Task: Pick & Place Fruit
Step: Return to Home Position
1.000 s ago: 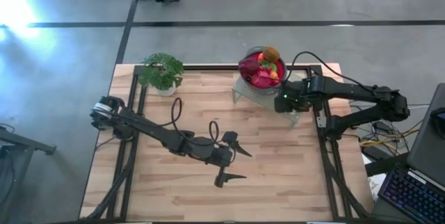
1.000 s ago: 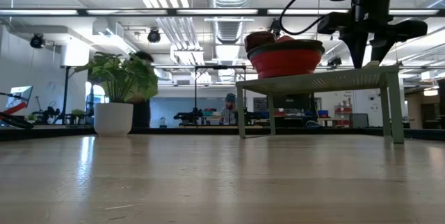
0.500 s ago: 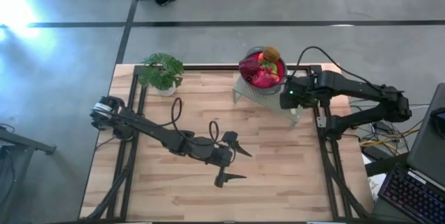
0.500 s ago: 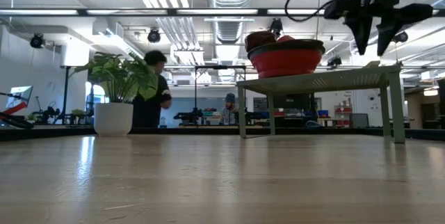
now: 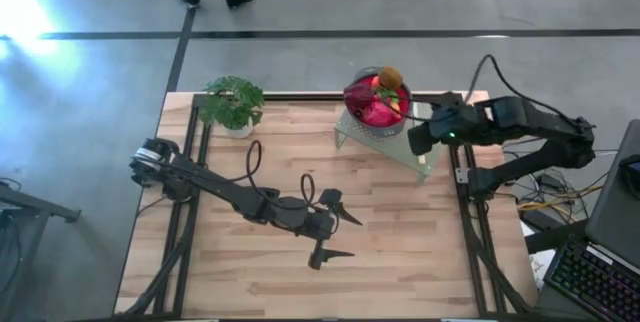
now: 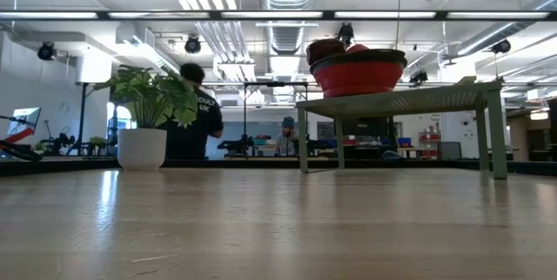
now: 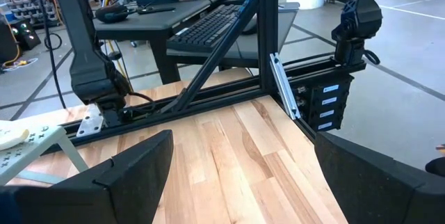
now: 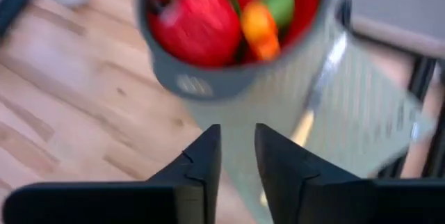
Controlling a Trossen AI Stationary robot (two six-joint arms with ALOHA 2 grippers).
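Rising off the shelf (image 8: 368, 106), our right gripper (image 8: 236, 140) holds its jaws parted, empty; knife (image 8: 306, 123) and fruit (image 8: 201, 22) lie just ahead. Left gripper (image 5: 355, 238) idles released; sorting looks done.

We count one red plastic strainer bowl (image 6: 359, 78), one pale slatted metal shelf (image 6: 409, 99), one yellow-handled knife (image 8: 306, 123), one leafy potted plant (image 5: 232, 102) and two dark robot arms (image 5: 240, 194) (image 5: 520, 122). The heaped fruit pieces (image 8: 198, 22) are too piled up to count.

text: none legible | person's shirt (image 6: 202, 113): pale lettering on back, too small to read
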